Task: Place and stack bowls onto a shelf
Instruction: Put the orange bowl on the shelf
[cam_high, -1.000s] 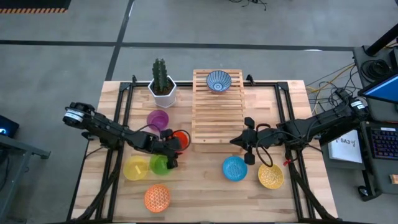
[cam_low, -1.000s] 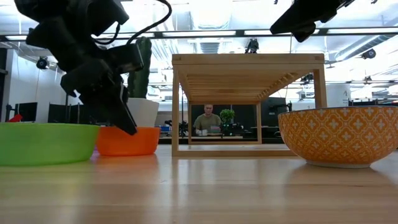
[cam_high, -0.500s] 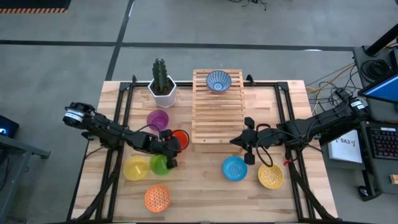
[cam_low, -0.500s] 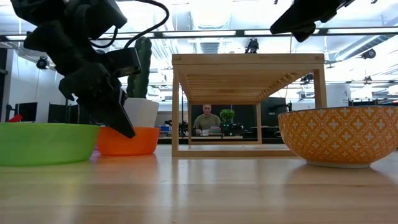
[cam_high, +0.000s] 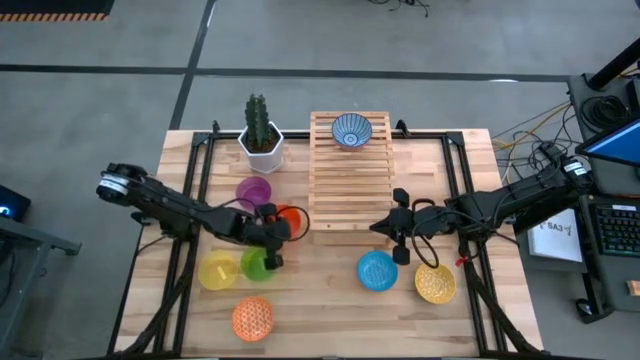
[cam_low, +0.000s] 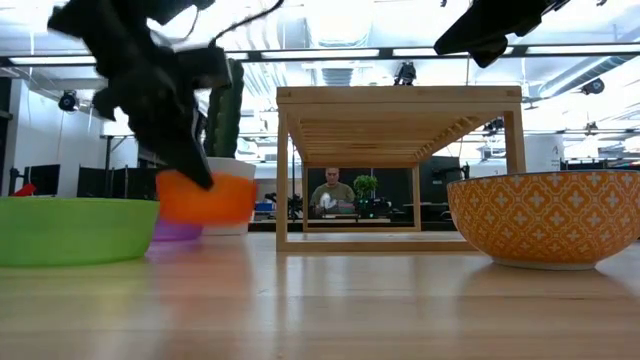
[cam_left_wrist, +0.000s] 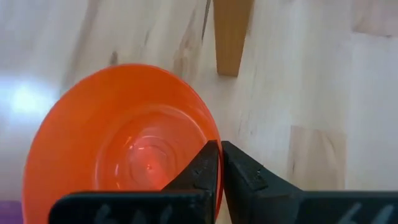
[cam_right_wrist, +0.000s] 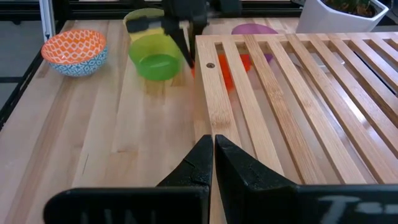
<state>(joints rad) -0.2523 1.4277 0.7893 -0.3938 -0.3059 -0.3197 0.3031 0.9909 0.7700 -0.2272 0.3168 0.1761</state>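
Clamping the red-orange bowl (cam_left_wrist: 124, 140) rim, left gripper (cam_left_wrist: 219, 163) above tabletop beside shelf (cam_high: 349, 180) edge; right gripper (cam_right_wrist: 212, 155) together.

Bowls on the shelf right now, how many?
1. Only the blue-white patterned bowl sits on the shelf, at its far end. The red-orange bowl is lifted in the left tool beside it.

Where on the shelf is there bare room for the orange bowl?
The shelf is bare across its whole near stretch; only the blue-white patterned bowl sits at its far end. The table left of it is crowded: the purple bowl, green bowl and left gripper holding the orange bowl.
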